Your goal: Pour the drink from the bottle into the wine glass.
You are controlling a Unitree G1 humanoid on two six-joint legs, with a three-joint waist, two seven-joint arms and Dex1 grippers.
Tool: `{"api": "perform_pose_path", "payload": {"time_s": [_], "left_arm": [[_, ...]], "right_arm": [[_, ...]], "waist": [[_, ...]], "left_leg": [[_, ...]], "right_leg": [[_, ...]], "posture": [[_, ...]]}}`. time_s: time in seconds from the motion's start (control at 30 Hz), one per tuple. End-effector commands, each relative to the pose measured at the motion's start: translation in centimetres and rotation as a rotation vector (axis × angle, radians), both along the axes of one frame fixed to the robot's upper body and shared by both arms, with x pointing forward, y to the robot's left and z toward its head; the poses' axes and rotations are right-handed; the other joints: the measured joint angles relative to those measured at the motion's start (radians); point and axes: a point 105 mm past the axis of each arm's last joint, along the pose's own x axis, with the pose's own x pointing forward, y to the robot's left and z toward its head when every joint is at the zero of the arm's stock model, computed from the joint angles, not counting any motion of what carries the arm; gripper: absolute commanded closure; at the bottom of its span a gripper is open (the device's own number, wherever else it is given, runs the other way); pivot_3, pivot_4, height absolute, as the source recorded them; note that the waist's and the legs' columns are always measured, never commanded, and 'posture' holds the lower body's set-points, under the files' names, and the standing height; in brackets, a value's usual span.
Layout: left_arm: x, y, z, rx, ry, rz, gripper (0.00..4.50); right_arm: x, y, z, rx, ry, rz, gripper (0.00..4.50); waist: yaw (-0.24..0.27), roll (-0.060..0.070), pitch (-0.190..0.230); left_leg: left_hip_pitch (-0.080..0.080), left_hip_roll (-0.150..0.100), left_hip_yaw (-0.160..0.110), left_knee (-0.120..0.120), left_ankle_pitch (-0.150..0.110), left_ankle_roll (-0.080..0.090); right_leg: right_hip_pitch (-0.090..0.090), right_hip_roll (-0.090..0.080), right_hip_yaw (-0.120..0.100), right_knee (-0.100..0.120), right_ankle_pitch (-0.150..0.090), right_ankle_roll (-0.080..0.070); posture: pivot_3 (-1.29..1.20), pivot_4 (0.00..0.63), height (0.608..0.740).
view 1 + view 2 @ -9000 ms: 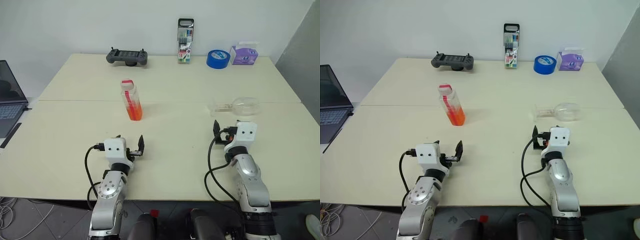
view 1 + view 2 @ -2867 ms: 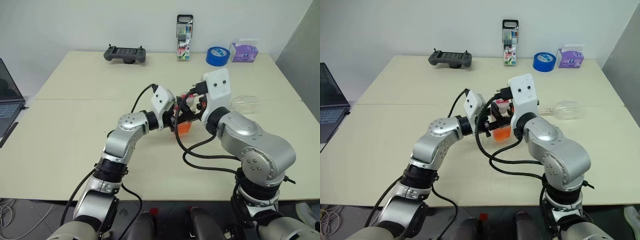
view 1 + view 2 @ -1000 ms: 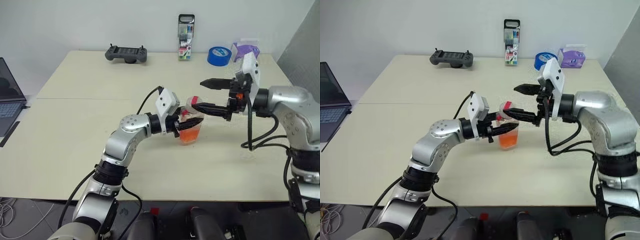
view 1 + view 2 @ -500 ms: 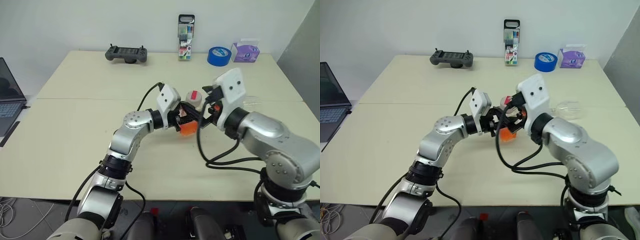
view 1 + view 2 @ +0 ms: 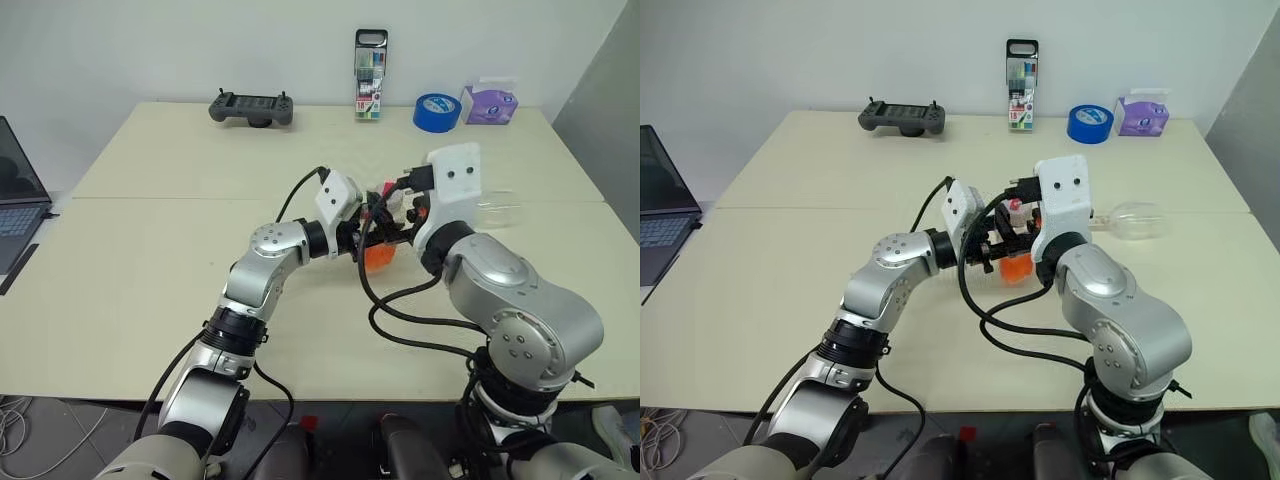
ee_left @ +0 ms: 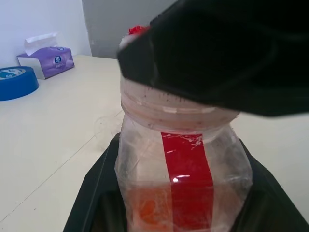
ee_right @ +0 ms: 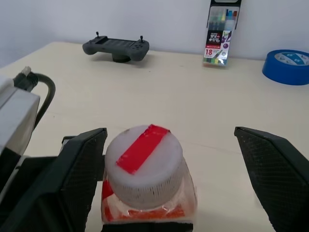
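The bottle (image 5: 1013,252) stands upright near the middle of the table (image 5: 790,250), between the 2 arms. In the eye views we see only a little of it: the orange drink (image 5: 1016,268) low in its body and a white cap with red on top. The left gripper (image 5: 992,252) comes from the left side and is clamped shut on the bottle body. The right gripper (image 5: 392,212) is level with the bottle's neck and cap. The wine glass (image 5: 1132,220) lies on its side on the table, just behind and to the right of the right gripper. At the far edge we see a black controller (image 5: 901,121), a marker pack (image 5: 1021,86), a blue tape roll (image 5: 1089,125) and a purple tissue box (image 5: 1141,116); a laptop (image 5: 662,205) is at the left.

In the left wrist view the bottle is very close: clear, crinkled plastic with a red strip down the front, a ribbed neck, and orange liquid at the bottom. The black fingers (image 6: 94,193) hold it on both sides. A black finger of the right gripper crosses over the cap.

In the right wrist view we look on the round white cap (image 7: 144,164) with a red strip across it. The 2 textured black fingers (image 7: 79,169) stand wide apart, 1 on each side of the cap; the finger near the left arm is just beside the cap and the other is well away from it.
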Motion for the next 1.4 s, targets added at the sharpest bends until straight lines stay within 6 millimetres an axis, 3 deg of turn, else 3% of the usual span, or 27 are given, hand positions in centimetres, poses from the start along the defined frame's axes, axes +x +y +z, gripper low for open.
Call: {"api": "perform_pose_path", "payload": {"time_s": [0.03, 0.2, 0.5, 0.53, 0.63, 0.73, 1.0, 1.2, 1.4], "left_arm": [[-0.4, -0.4, 2.2, -0.024, -0.088, -0.024, 2.63], [-0.3, -0.3, 2.2, -0.022, -0.086, -0.015, 2.63], [-0.1, 0.1, 2.3, -0.024, -0.087, -0.002, 2.63], [0.0, 0.1, 2.3, -0.026, -0.086, -0.001, 2.63], [-0.2, -0.2, 2.4, -0.033, -0.087, -0.008, 2.63], [-0.4, -0.5, 2.5, -0.030, -0.091, -0.024, 2.63], [-1.0, -0.3, 3.1, -0.042, -0.101, -0.032, 2.65], [-1.0, 0.1, 3.0, -0.040, -0.099, -0.017, 2.65], [-1.0, 0.1, 2.9, -0.039, -0.093, -0.015, 2.66]], "right_arm": [[-0.3, -0.4, 0.8, 0.009, -0.028, -0.035, 0.90], [-0.3, 0.1, 0.0, -0.009, 0.021, -0.004, 2.69], [0.0, 0.3, -0.4, -0.032, 0.045, 0.043, 2.71], [0.2, 0.5, -0.5, -0.021, 0.041, 0.098, 2.71], [-1.3, 1.8, 0.5, 0.090, -0.079, 0.511, 2.71], [-1.4, 0.8, -1.8, -0.110, -0.048, 0.805, 2.71], [2.4, -0.9, -0.1, -0.351, -0.092, 0.913, 2.71], [2.6, -1.4, -0.3, -0.341, -0.087, 0.926, 2.71], [2.9, -2.0, 0.9, -0.298, -0.137, 0.860, 0.69]], "waist": [[0.000, 0.000, 0.000], [-0.001, 0.000, 0.000], [-0.001, 0.000, 0.000], [-0.001, 0.000, 0.000], [-0.001, 0.000, 0.000], [0.001, 0.000, 0.000], [-0.022, 0.000, 0.000], [-0.011, 0.000, 0.000], [0.001, 0.000, 0.000]], "left_leg": [[0.000, 0.000, 0.000, 0.000, 0.000, 0.000], [0.000, 0.000, 0.000, 0.000, 0.000, 0.000], [0.000, 0.000, 0.000, 0.000, 0.000, 0.000], [0.000, 0.000, 0.000, 0.000, 0.000, 0.000], [0.000, -0.001, 0.000, 0.000, 0.000, 0.000], [0.000, -0.007, 0.002, 0.000, 0.000, 0.001], [0.003, -0.007, 0.003, -0.002, 0.000, 0.003], [0.000, -0.001, 0.000, -0.001, 0.001, 0.002], [0.000, -0.004, 0.002, 0.001, 0.001, 0.002]], "right_leg": [[0.000, 0.000, 0.000, 0.000, 0.000, 0.000], [0.000, 0.000, 0.000, 0.000, 0.000, 0.000], [0.000, 0.000, 0.000, 0.000, 0.000, 0.000], [0.000, 0.000, 0.000, 0.000, 0.000, 0.000], [0.001, 0.001, -0.001, -0.001, 0.000, 0.000], [0.002, 0.000, -0.003, -0.002, 0.000, 0.001], [0.001, 0.000, 0.000, 0.000, 0.001, 0.003], [0.001, -0.001, 0.000, -0.001, 0.001, 0.002], [0.001, -0.002, 0.000, -0.001, 0.001, 0.002]], "posture": [[0.00, 0.150, 0.740], [0.00, 0.150, 0.740], [0.00, 0.150, 0.740], [0.00, 0.150, 0.740], [0.00, 0.150, 0.740], [0.00, 0.150, 0.740], [0.00, 0.150, 0.740], [0.00, 0.150, 0.740], [0.00, 0.150, 0.740]]}}
